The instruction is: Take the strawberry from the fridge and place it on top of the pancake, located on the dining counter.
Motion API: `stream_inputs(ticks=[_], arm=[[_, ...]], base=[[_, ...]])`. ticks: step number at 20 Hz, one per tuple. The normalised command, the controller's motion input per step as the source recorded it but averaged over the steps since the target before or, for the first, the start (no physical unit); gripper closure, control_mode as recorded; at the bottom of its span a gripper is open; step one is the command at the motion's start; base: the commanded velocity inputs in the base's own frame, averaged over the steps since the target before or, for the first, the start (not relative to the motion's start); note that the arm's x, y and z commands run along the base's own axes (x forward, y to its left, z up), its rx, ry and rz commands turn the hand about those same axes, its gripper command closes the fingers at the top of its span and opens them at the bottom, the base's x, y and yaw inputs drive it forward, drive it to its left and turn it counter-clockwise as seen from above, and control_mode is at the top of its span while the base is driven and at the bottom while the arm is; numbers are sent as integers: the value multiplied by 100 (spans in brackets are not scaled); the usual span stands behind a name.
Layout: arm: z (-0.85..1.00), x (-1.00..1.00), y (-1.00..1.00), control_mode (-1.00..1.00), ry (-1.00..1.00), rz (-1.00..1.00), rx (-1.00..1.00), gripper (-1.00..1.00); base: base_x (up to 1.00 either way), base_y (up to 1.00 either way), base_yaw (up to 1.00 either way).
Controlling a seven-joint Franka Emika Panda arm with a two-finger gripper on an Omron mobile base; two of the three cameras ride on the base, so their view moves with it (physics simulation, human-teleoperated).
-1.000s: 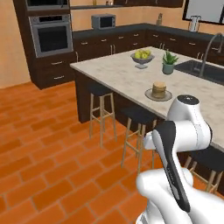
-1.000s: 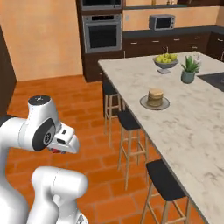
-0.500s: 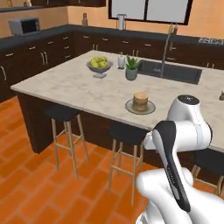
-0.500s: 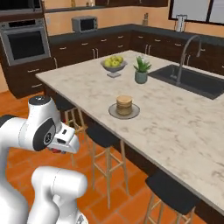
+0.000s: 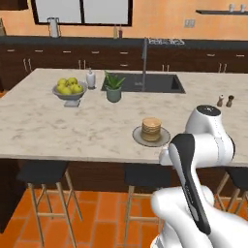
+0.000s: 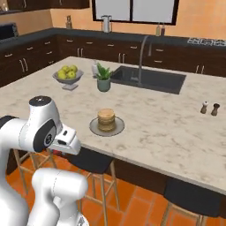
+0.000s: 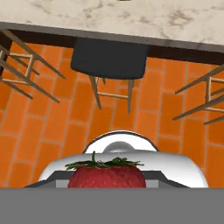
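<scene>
The red strawberry [image 7: 107,176] with its green leaves sits at the bottom of the hand view, and my gripper [image 7: 107,183] is shut on it. The hand [image 6: 67,140] is held up, tucked close in front of the robot's body, higher than the top of the dining counter [image 6: 167,128] and short of its near edge. On that marbled top, near its front edge, the pancake [image 5: 151,129] [image 6: 106,119] stands as a short tan stack on a round grey plate [image 5: 164,141]. It lies ahead of and lower than the gripper. The fridge is out of view.
A grey bowl of yellow-green fruit [image 5: 69,88], a potted plant [image 5: 114,87], a sink with tap [image 5: 151,82] and two small shakers [image 5: 225,100] share the counter. Black-seated stools [image 5: 41,172] [image 7: 109,57] stand along its near side on the orange tile floor.
The whole scene has shifted: the base has swung round, so the dining counter and pancake now lie straight ahead and closer. The arm keeps its tucked pose with the strawberry.
</scene>
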Motion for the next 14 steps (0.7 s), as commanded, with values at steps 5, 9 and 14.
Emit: stream_inputs(ticks=[5, 9, 14], arm=[[0, 0, 0, 100, 0, 0, 0, 100], [0, 0, 0, 100, 0, 0, 0, 100], [0, 0, 0, 100, 0, 0, 0, 100]], base=[[56, 50, -40], [59, 19, -29], [71, 0, -15]])
